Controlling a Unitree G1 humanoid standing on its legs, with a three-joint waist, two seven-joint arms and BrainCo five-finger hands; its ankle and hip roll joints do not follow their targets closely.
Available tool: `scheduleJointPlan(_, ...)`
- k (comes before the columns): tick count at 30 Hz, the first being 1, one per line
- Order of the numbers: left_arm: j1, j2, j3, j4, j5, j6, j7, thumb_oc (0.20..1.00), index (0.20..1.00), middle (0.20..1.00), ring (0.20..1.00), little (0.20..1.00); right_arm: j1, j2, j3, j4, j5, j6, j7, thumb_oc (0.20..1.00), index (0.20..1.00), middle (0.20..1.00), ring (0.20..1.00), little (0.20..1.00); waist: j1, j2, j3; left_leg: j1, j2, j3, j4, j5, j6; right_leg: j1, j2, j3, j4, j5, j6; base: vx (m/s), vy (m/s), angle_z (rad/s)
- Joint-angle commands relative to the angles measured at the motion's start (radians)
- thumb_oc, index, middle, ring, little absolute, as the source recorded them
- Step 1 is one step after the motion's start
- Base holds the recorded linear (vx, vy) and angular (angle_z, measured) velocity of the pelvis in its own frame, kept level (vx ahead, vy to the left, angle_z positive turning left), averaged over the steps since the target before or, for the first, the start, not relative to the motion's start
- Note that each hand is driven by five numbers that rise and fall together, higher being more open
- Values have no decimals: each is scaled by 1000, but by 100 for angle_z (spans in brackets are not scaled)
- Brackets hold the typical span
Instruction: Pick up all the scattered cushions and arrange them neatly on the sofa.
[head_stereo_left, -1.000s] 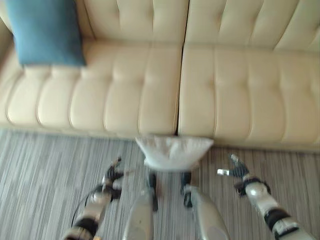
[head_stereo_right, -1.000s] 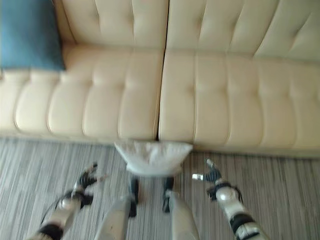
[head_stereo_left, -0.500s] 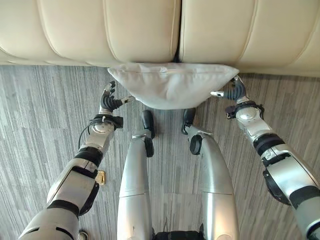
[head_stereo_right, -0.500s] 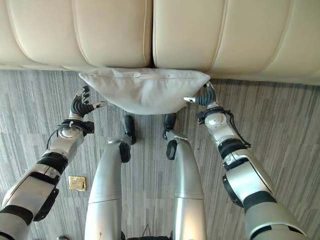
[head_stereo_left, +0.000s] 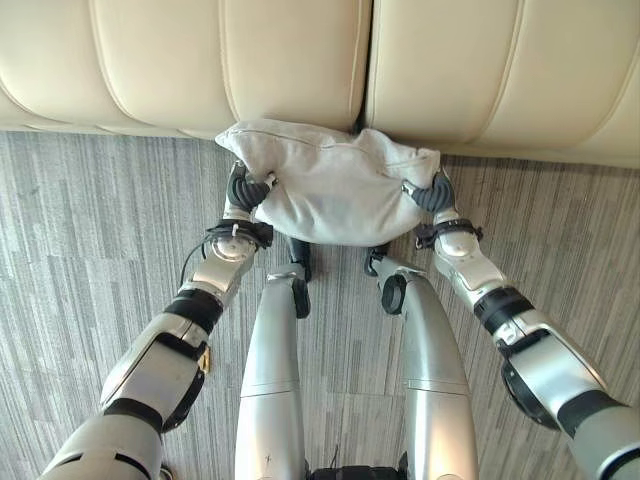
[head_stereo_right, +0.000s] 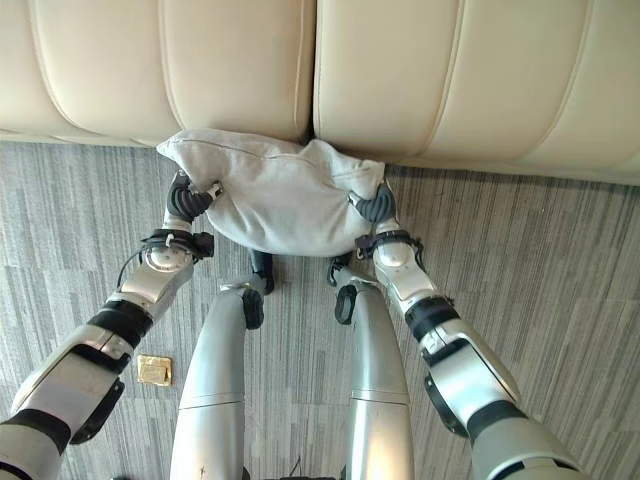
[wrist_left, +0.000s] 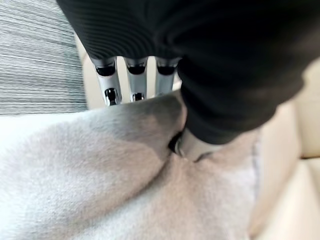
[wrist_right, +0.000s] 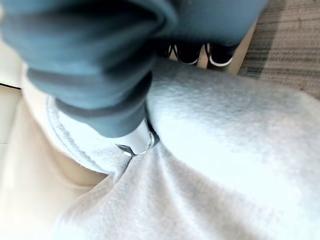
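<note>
A pale grey cushion (head_stereo_left: 335, 185) lies on the carpet against the foot of the cream sofa (head_stereo_left: 290, 60), squeezed in from both ends. My left hand (head_stereo_left: 245, 190) grips its left end, thumb (wrist_left: 187, 145) pressed into the fabric and fingers (wrist_left: 132, 82) behind it. My right hand (head_stereo_left: 428, 195) grips the right end the same way, thumb (wrist_right: 137, 140) dug into the cloth. The cushion (head_stereo_right: 280, 195) bulges upward between the two hands.
Grey striped carpet (head_stereo_left: 90, 230) spreads to both sides of the cushion. The sofa's front edge runs across the top of both eye views, with a seam (head_stereo_left: 362, 70) between two seat sections. A small tan object (head_stereo_right: 153, 368) lies on the carpet by my left arm.
Both hands have closed inward onto the cushion's ends, and the cushion has bunched up between them. The camera tilted down earlier from the sofa seat to the floor.
</note>
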Motion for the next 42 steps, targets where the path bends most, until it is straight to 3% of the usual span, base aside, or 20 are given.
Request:
scheduleJointPlan(1,66,-98,-4,-132,73,-165,-13,200,200,200,200,200,84,91,19,-145,19,-152,78,200,200,200,200,200,-18,26,-215,43,-12,-11,-9,-101,-28,42,17,68,-78,-59,121,-1,1,4)
scheduleJointPlan(6,170,-115,4,-273,88,-179,-48,200,200,200,200,200,205,71,-1,-307,1,-159,111,200,200,200,200,200,-26,17,-213,237,-20,2,-159,-71,-39,213,11,67,-206,-24,139,12,-3,3)
scheduleJointPlan(7,230,-114,2,-344,106,-184,-63,200,200,200,200,200,274,59,-4,-403,-22,-156,126,200,200,200,200,200,-35,3,-213,331,-32,15,-231,-28,-38,300,2,60,-282,20,140,0,0,0)
scheduleJointPlan(9,260,-114,2,-376,113,-185,-70,200,200,200,200,200,306,51,-6,-446,-38,-157,134,200,200,200,200,200,-37,-1,-212,388,-34,18,-263,-23,-40,353,0,61,-309,26,144,56,-9,1)
scheduleJointPlan(11,365,-107,10,-466,123,-186,-92,200,200,200,200,200,389,8,-5,-579,-128,-145,145,200,200,200,200,200,-39,-16,-208,569,-43,32,-357,-10,-47,527,-1,56,-397,38,155,197,-34,-2)
scheduleJointPlan(13,430,-93,13,-515,134,-186,-106,200,200,200,200,200,443,-15,-8,-651,-160,-144,159,200,200,200,200,200,-41,-22,-215,662,-45,41,-399,-7,-49,621,2,56,-436,40,159,201,-26,-9)
scheduleJointPlan(17,566,-60,37,-613,127,-178,-140,200,200,200,200,200,567,-64,-42,-799,-181,-141,199,200,200,200,200,200,-49,-28,-256,831,-37,55,-478,5,-55,790,13,56,-511,39,165,199,-17,-15)
scheduleJointPlan(21,677,-31,59,-687,123,-153,-170,200,200,200,200,200,698,-101,-103,-902,-168,-126,231,200,200,200,200,200,-63,-24,-340,1008,-44,72,-584,29,-64,949,42,53,-590,32,168,300,-83,-7)
scheduleJointPlan(25,692,-23,53,-697,143,-136,-180,200,200,200,200,200,734,-108,-119,-926,-168,-119,234,200,200,200,200,200,-72,-20,-364,1065,-32,79,-595,48,-80,1007,62,54,-608,15,156,163,-133,-1)
scheduleJointPlan(31,674,-40,25,-669,136,-126,-189,200,200,200,200,200,777,-120,-159,-934,-168,-124,212,200,200,200,200,200,-88,-42,-375,992,13,93,-414,123,-131,1065,83,31,-638,-12,117,89,-172,19)
scheduleJointPlan(33,676,-46,21,-665,127,-122,-196,200,200,200,200,200,797,-124,-173,-940,-170,-119,204,200,200,200,200,200,-93,-43,-375,971,42,130,-387,128,-126,1086,83,21,-647,-21,110,100,-94,30)
scheduleJointPlan(35,683,-49,20,-664,126,-114,-204,200,200,200,200,200,814,-126,-187,-951,-172,-119,203,200,200,200,200,200,-93,-48,-376,947,62,178,-408,117,-112,1104,77,15,-657,-28,110,91,-39,16)
scheduleJointPlan(37,689,-46,26,-664,131,-106,-211,200,200,200,200,200,817,-124,-196,-953,-173,-115,201,200,200,200,200,200,-88,-56,-379,915,54,210,-449,87,-94,1109,72,17,-660,-33,114,114,-12,7)
scheduleJointPlan(40,697,-44,33,-665,137,-99,-213,200,200,200,200,200,815,-115,-196,-945,-172,-113,194,200,200,200,200,200,-74,-55,-380,872,40,217,-500,113,-91,1124,81,26,-668,-41,118,132,14,4)
scheduleJointPlan(41,710,-44,42,-667,141,-94,-209,200,200,200,200,200,814,-104,-195,-939,-170,-113,188,200,200,200,200,200,-56,-48,-378,839,29,207,-562,160,-97,1147,102,40,-677,-49,121,118,14,-18)
scheduleJointPlan(42,710,-44,42,-667,141,-94,-209,200,200,200,200,200,814,-104,-195,-939,-170,-113,188,200,200,200,200,200,-56,-48,-378,839,29,207,-562,160,-97,1147,102,40,-677,-49,121,267,42,-21)
